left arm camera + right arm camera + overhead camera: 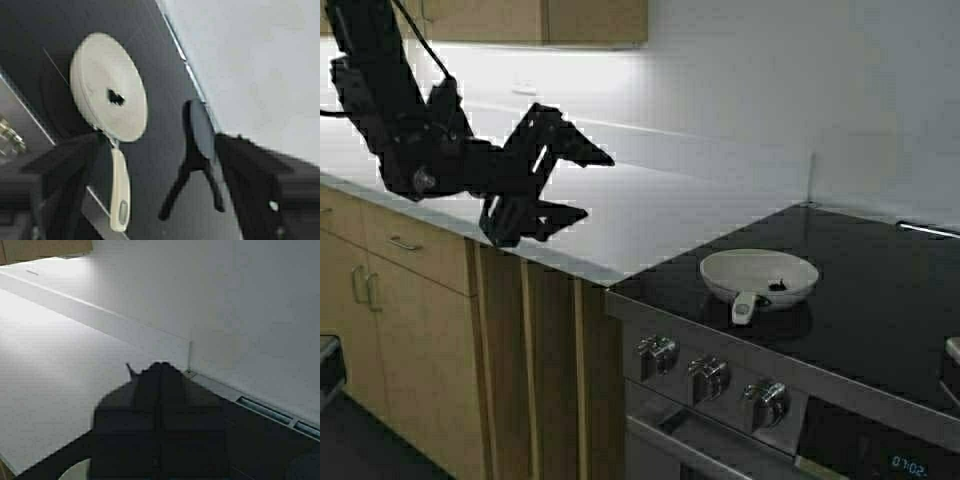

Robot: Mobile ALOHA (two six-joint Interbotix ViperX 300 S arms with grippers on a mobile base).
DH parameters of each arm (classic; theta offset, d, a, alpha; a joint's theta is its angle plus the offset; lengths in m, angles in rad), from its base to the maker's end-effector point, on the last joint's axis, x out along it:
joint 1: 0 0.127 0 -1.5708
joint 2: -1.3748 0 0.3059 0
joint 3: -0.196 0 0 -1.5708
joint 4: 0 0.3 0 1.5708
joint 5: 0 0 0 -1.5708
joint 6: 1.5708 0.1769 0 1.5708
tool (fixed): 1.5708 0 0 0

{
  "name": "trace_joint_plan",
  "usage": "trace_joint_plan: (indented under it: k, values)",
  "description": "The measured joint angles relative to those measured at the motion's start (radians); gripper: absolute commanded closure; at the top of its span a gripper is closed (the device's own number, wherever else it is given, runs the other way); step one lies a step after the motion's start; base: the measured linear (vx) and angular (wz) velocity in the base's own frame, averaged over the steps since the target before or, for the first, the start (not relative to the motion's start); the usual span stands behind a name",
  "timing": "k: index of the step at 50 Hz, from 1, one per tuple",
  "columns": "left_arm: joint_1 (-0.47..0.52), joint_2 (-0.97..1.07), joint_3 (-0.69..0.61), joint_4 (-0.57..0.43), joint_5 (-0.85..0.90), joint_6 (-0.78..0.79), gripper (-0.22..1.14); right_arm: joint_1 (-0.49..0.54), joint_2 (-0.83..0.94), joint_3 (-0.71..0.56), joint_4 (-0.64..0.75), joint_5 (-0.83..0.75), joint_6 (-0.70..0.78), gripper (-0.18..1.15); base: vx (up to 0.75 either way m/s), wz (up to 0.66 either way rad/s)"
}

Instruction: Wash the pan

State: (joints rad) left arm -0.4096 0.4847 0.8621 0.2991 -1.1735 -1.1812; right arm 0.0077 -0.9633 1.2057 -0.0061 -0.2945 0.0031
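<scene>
Since the pan (759,275) looks light, rigid and slick, we'd grab its stubby near handle (744,308). Left pincer (558,185) hangs wide open and empty over the counter (650,215); right pincer (160,375) looks closed, empty.

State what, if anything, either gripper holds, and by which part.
Nothing is held. The left gripper is open over the counter; the right gripper is shut on nothing. The pan sits untouched.

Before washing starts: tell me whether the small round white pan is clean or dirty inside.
Dirty. The small round white pan sits upright on the black glass stovetop, with a dark patch of residue on its inner surface.
</scene>
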Motion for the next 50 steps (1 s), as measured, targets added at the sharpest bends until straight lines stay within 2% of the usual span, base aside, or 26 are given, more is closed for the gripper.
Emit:
trace_joint_plan:
  k: [26, 50]
  values:
    - [-0.121, 0.365, -0.331, 0.008, -0.046, -0.213, -0.10, -0.002, 0.000, 0.005, 0.000, -0.002, 0.000, 0.92, 0.00, 0.00]
    - [-0.179, 0.526, -0.549, 0.008, 0.005, -0.319, -0.10, 0.000, 0.002, 0.006, 0.000, -0.002, 0.000, 0.92, 0.00, 0.00]
